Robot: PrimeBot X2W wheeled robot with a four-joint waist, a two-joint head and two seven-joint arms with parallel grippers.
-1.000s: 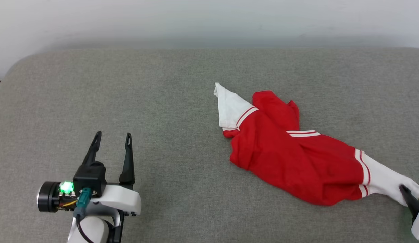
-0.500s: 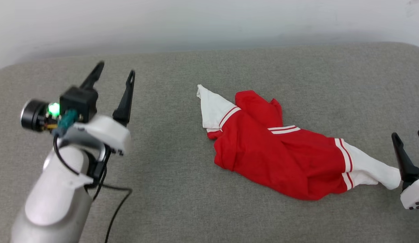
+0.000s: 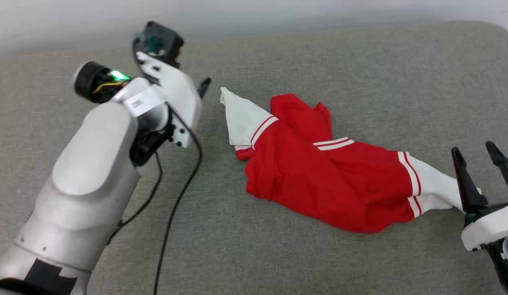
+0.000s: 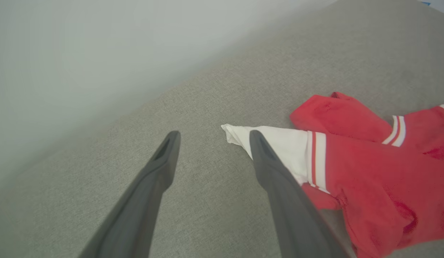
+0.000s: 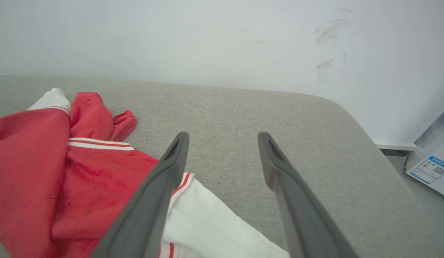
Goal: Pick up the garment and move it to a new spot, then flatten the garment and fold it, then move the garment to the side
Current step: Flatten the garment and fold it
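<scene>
Left gripper [image 4: 213,138] was wide open and empty, fingers angled down at the table [image 3: 360,61]. The garment [image 3: 327,180] lay crumpled on the grey fabric between the two grippers, with one white sleeve pointing at each. The near sleeve tip [image 4: 231,129] sat just off the left gripper's right finger; contact can't be told. Right gripper [image 3: 473,149] was also fully spread with nothing in it. The other white sleeve [image 5: 207,222] ran under and beside its left finger.

Writing:
- A white label [image 3: 141,100] on the left wrist had print too small to read.
- A blue-and-white sticker [image 5: 430,169] with a QR code was on a pale box, off the table edge to the right of the right gripper. Its text was illegible.
- No logo or print was visible on the garment, only the red-and-white stripe trim.

A green LED [image 3: 119,75] was lit on the left wrist. A black cable [image 3: 172,213] trailed from that arm across the table.
</scene>
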